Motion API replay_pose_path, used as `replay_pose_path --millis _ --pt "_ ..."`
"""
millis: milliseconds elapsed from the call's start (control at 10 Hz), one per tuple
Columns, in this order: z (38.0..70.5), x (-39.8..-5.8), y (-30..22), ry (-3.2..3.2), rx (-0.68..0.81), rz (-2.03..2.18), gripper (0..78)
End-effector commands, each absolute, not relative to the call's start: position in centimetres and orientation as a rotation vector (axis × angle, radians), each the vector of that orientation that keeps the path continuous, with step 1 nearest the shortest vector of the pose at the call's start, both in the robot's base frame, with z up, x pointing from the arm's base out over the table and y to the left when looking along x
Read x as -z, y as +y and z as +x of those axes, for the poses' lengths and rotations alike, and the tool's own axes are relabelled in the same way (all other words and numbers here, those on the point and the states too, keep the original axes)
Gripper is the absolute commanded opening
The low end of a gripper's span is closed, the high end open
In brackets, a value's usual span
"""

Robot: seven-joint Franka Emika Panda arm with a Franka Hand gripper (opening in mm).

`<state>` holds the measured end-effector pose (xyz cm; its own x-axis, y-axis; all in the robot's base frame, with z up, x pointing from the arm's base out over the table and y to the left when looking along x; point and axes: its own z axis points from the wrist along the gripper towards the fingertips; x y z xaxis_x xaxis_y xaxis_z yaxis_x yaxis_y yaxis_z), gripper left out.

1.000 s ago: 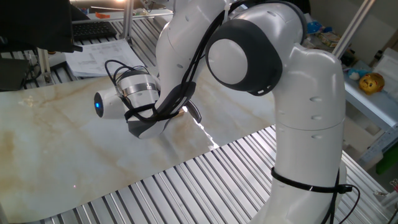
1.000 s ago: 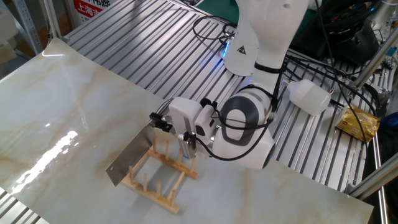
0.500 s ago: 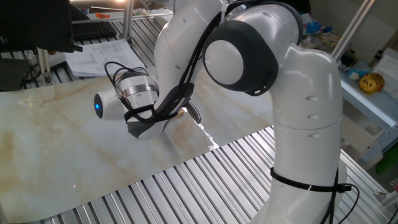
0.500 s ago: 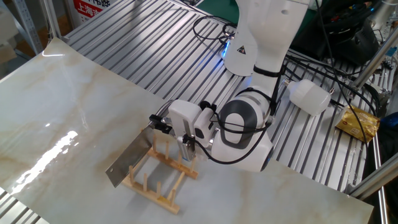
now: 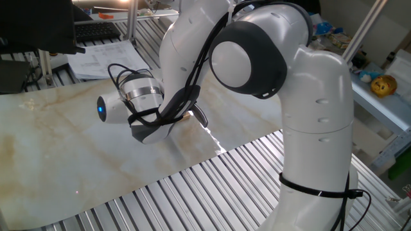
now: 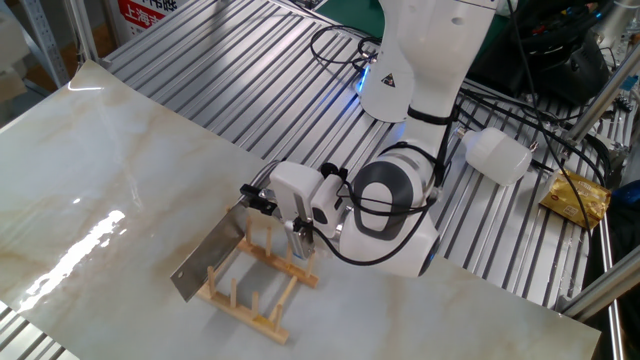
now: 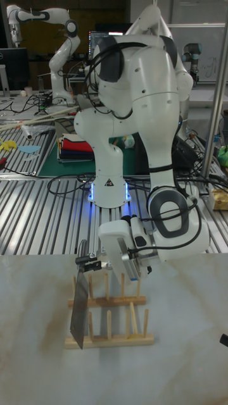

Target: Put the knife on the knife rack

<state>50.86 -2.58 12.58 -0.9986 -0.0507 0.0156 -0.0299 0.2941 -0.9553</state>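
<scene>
Bent low over the table, forearm folded back near the base, wrist level, gripper (image 6: 256,203) pointing sideways, fingers closed on the knife handle (image 7: 95,259)

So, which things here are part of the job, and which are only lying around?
Part of the job:
- knife, standing on edge at one end of the rack
- knife rack
- gripper, over the rack

Only lying around:
- yellow packet on the slatted bench
- papers behind the table

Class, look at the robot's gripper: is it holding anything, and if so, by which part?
The gripper holds the knife by its handle end; the blade stands in the end slot of the knife rack.
</scene>
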Motion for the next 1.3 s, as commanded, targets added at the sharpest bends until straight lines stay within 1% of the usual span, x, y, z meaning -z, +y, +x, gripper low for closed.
replay_pose_path --millis 100,1300 --pt "50.89 -12.71 -2.58 2.518 1.856 -0.077 1.1" --pt "50.29 -12.83 -2.69 2.538 1.851 -0.097 1.1"
